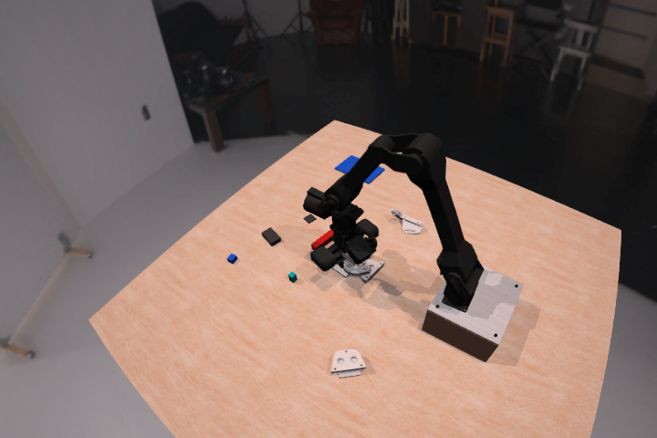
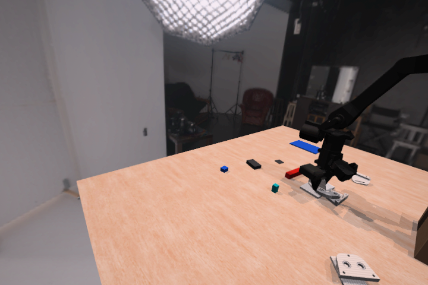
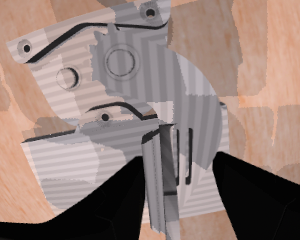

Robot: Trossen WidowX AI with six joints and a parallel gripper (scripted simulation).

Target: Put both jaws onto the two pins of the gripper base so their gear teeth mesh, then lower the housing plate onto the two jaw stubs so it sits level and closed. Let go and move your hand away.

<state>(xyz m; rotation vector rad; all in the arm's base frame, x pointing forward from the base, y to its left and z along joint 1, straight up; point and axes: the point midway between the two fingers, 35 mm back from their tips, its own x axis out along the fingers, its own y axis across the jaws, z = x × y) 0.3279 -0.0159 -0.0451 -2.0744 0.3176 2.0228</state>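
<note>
My gripper (image 1: 346, 261) (image 2: 326, 184) (image 3: 178, 162) is shut on a light grey jaw (image 1: 358, 266) (image 2: 329, 193) (image 3: 155, 75), just above the gripper base (image 1: 374, 270) (image 2: 338, 199) (image 3: 50, 72). In the wrist view the jaw's round toothed end lies over the right pin position. The other pin (image 3: 68, 78) is uncovered. I cannot tell whether the jaw is fully down. The second jaw (image 1: 411, 224) (image 2: 361, 179) lies on the table behind the arm. The housing plate (image 1: 347, 356) (image 2: 354, 268), with two round holes, lies near the front, away from the base.
A red bar (image 1: 322, 239) (image 2: 292, 173) lies beside my gripper. A teal block (image 1: 292, 276) (image 2: 275, 187), a blue block (image 1: 232, 258) (image 2: 223, 168) and a black box (image 1: 271, 236) (image 2: 253, 164) lie left. A blue sheet (image 1: 349, 164) (image 2: 304, 146) lies at the back.
</note>
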